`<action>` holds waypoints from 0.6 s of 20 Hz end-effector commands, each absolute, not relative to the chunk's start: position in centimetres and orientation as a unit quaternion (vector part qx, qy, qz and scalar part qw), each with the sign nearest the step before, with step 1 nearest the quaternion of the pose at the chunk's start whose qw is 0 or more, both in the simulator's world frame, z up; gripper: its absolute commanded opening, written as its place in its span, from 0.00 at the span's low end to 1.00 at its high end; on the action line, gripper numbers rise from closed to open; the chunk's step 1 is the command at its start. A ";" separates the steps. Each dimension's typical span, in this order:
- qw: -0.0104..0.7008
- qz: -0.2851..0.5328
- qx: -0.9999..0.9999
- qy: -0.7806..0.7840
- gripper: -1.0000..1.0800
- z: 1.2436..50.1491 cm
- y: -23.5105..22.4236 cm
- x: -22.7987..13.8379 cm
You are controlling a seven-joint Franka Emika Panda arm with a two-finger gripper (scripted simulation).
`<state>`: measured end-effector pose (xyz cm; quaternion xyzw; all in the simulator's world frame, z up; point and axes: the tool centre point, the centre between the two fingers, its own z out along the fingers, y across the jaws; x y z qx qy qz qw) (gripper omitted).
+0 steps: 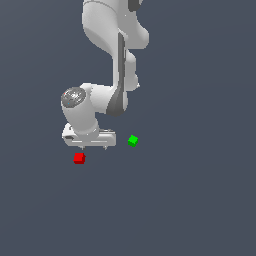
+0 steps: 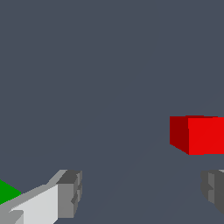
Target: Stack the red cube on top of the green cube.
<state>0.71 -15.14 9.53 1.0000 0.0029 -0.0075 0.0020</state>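
Note:
The red cube (image 1: 79, 158) lies on the dark grey floor, just below the gripper in the exterior view. It also shows in the wrist view (image 2: 199, 134), ahead of one fingertip. The green cube (image 1: 132, 141) lies on the floor to the exterior view's right of the gripper; only a corner of it shows in the wrist view (image 2: 8, 191). My gripper (image 1: 95, 148) hangs a little above the floor between the two cubes, nearer the red one. Its fingers (image 2: 70, 193) stand wide apart and hold nothing.
The white arm (image 1: 107, 60) reaches down from the top of the exterior view. The floor (image 1: 190, 200) is plain dark grey with no other objects in view.

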 end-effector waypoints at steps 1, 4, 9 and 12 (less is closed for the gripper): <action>0.002 -0.005 1.000 0.008 0.96 8.8 -17.5 1.1; 0.001 -0.003 1.000 0.013 0.96 8.1 -19.8 1.6; 0.000 -0.001 1.000 0.019 0.96 7.3 -22.4 2.3; 0.000 0.000 1.000 0.020 0.96 7.1 -23.3 2.5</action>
